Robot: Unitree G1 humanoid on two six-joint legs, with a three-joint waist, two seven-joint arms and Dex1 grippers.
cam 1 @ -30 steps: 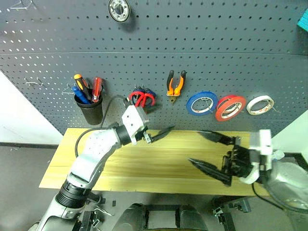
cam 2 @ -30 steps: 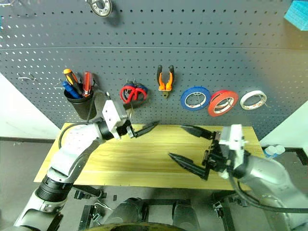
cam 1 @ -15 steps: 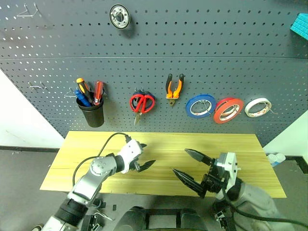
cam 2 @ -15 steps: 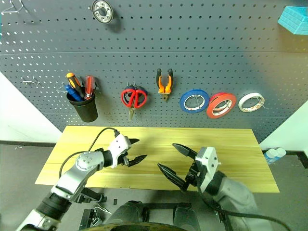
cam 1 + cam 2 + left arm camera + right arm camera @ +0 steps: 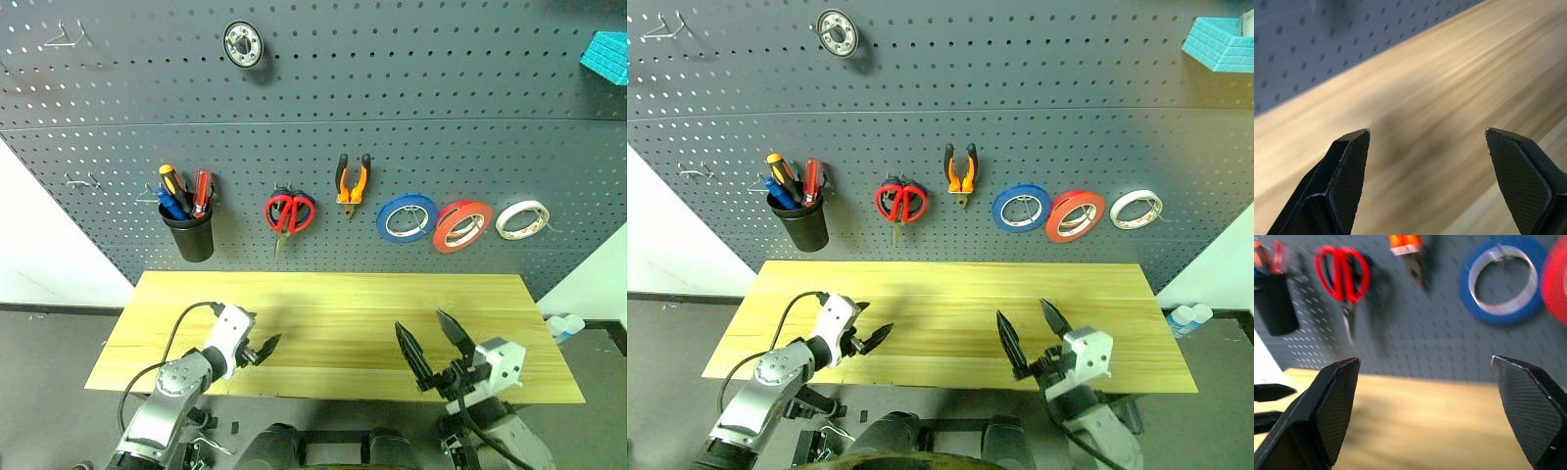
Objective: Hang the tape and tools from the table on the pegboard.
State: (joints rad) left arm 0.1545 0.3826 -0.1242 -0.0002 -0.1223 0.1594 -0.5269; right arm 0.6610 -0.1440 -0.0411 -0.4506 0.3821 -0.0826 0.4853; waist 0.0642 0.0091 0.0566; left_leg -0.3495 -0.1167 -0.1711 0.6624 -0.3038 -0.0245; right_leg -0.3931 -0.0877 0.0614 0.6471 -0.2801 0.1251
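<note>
The red tape (image 5: 463, 225) hangs on the dark grey pegboard (image 5: 441, 117), between a blue roll and a white one. The orange-and-black pliers (image 5: 353, 181) and the red scissors (image 5: 287, 212) hang further left. A black cup (image 5: 189, 237) on the board holds the red-handled screwdriver (image 5: 201, 186). The light wood table (image 5: 333, 299) lies below the board. My left gripper (image 5: 263, 351) is open and empty, low over the table's front left. Over the front right, my right gripper (image 5: 418, 320) is open and empty too, facing the board.
A blue roll (image 5: 407, 216) and a white roll (image 5: 521, 218) flank the red tape. The cup also holds an orange and a blue screwdriver. A round metal part (image 5: 242, 43) hangs high on the board. Small bottles (image 5: 563, 323) stand past the table's right end.
Both arms have dropped from near the board to the table's front edge, the left one also going left. Both grippers stayed open and empty. The tools on the board have not moved.
</note>
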